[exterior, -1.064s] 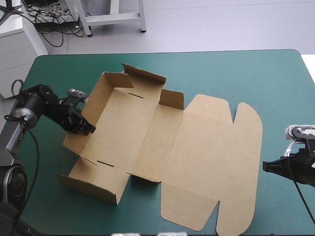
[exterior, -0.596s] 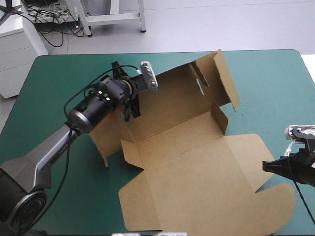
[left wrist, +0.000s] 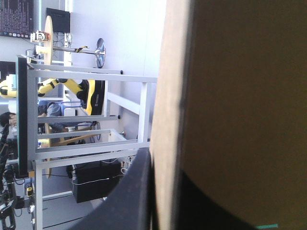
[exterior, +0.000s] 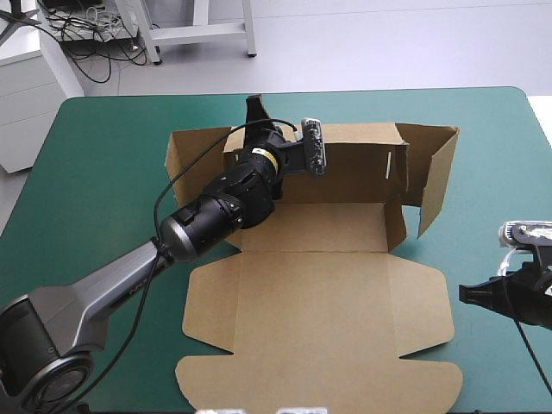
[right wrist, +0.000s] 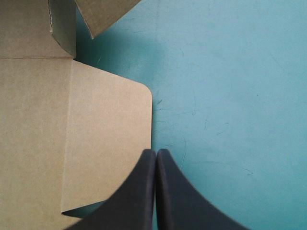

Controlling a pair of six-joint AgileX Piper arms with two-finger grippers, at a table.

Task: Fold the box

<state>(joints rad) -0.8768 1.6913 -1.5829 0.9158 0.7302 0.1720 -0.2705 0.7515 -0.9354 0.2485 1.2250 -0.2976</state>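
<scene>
The brown box (exterior: 328, 293) lies open in the middle of the worktop (exterior: 103, 172), which has a teal-green cover. Its long far wall (exterior: 362, 164) stands up. At each end of this wall a side flap is raised too, one on the left (exterior: 194, 151) and one on the right (exterior: 435, 172). The floor of the box and the wide lid (exterior: 319, 345) lie flat, and the lid reaches toward the near edge of the worktop.

The left arm comes over the bare cover and the left end of the box's floor up to the far wall. The left fingers (exterior: 255, 110) hold the top edge of this wall, near its left end. In the left wrist view the board stands between them: one black finger (left wrist: 136, 191) presses on one face, and a dark shape on the other face seems to be the second finger. They are almost closed, with only the sheet between them.

The right fingers (exterior: 474, 293) are at the right side of the worktop, apart from the box. In the right wrist view they (right wrist: 144, 191) meet in one pointed arch and hold nothing. Their tips are over the bare cover, just beside the lid's rounded corner (right wrist: 141, 93), and I cannot tell if they touch its edge.
</scene>
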